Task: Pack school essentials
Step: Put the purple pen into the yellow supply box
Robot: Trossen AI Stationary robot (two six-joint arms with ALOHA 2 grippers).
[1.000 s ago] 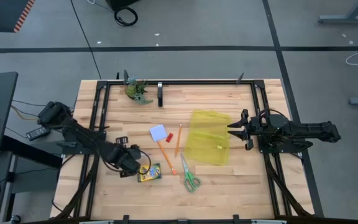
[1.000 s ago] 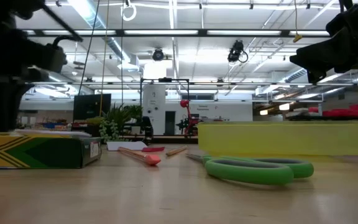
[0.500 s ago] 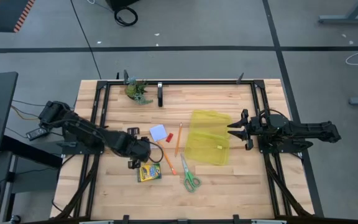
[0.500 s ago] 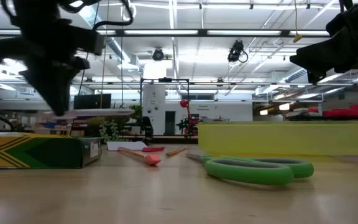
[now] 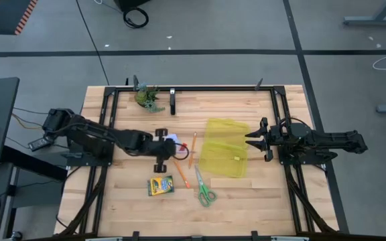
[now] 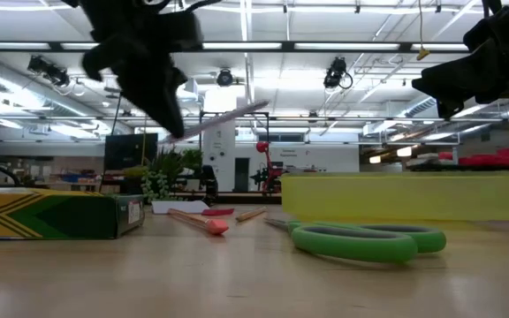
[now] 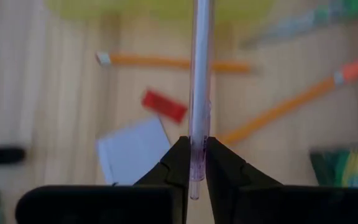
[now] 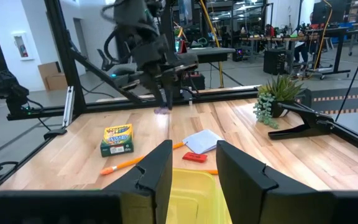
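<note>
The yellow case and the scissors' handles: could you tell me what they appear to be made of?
The yellow case looks like hard translucent plastic: the wood shows faintly through it and light glows through its wall in the low view. The scissors' handles look like moulded green plastic, smooth with a dull sheen.

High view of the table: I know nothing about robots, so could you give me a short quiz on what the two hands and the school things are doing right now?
1. What is the left hand clamped on?
A. a thin pale stick
B. an orange pencil
C. a red eraser

2. True or false: the green-handled scissors lie inside the yellow case.

3. Fill in: the hand that hovers open at the case's edge is the robot's ____ hand.

Key: 1 A. 2 false, they lie on the bare wood beside the case. 3 right.
</note>
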